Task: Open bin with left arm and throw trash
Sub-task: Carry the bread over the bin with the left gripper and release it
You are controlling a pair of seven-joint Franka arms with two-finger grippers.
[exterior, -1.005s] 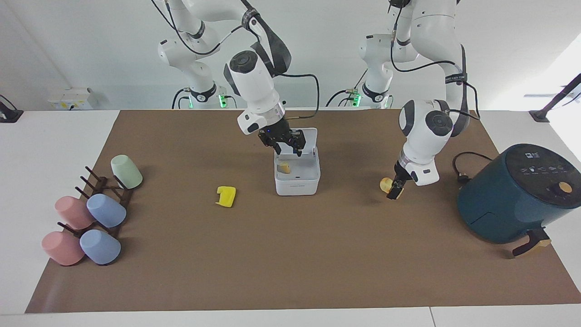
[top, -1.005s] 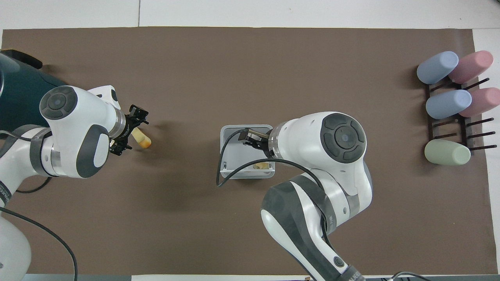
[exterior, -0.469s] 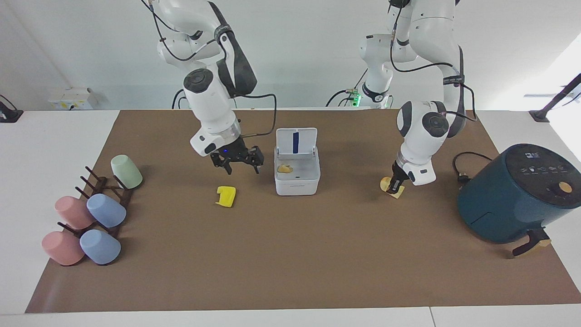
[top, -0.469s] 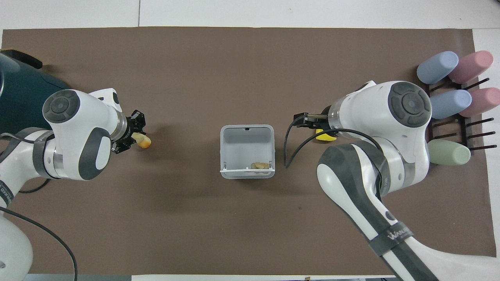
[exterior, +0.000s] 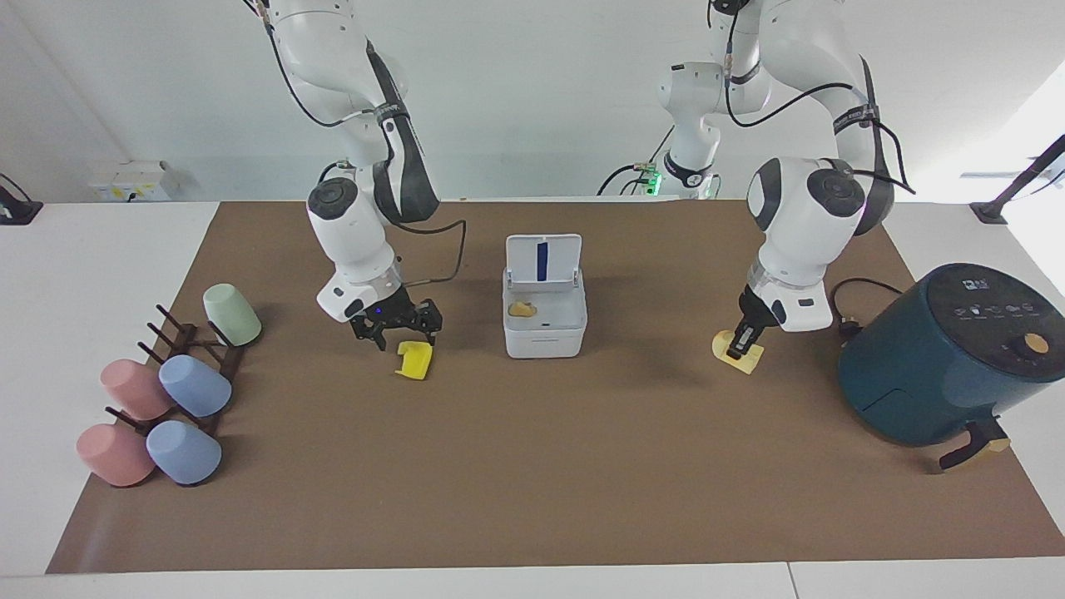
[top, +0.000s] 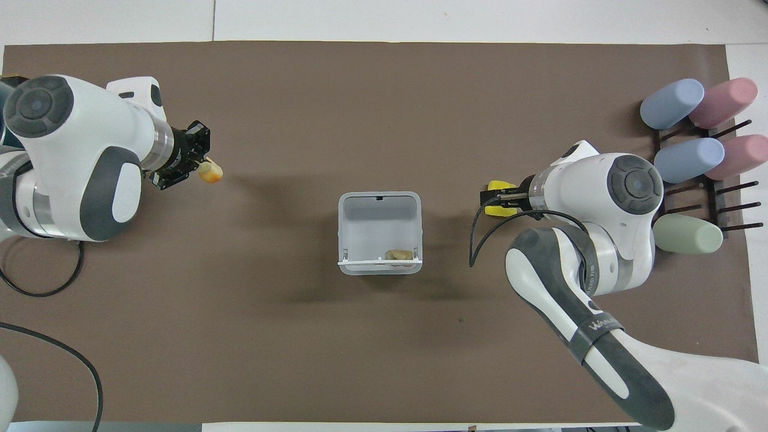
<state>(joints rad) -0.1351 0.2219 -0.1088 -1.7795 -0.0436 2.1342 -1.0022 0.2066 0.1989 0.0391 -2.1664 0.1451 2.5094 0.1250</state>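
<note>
The bin (exterior: 545,312) stands mid-table, lid up, with a tan crumb (exterior: 522,309) inside. The right gripper (exterior: 398,326), fingers spread, is low over the yellow notched piece (exterior: 414,360), toward the right arm's end of the table. The left gripper (exterior: 743,339) pinches the pale yellow chunk (exterior: 739,353) against the mat (exterior: 532,466), near the air fryer (exterior: 948,353). Pastel cups (exterior: 195,385) lie on a rack.

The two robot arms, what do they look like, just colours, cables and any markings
Both the left arm and the right arm are glossy white, rounded segments with dark grey round joint caps and dark panels. Black cables loop along each. The left gripper and right gripper are black two-finger units. The right arm's forearm band carries white lettering.
</note>
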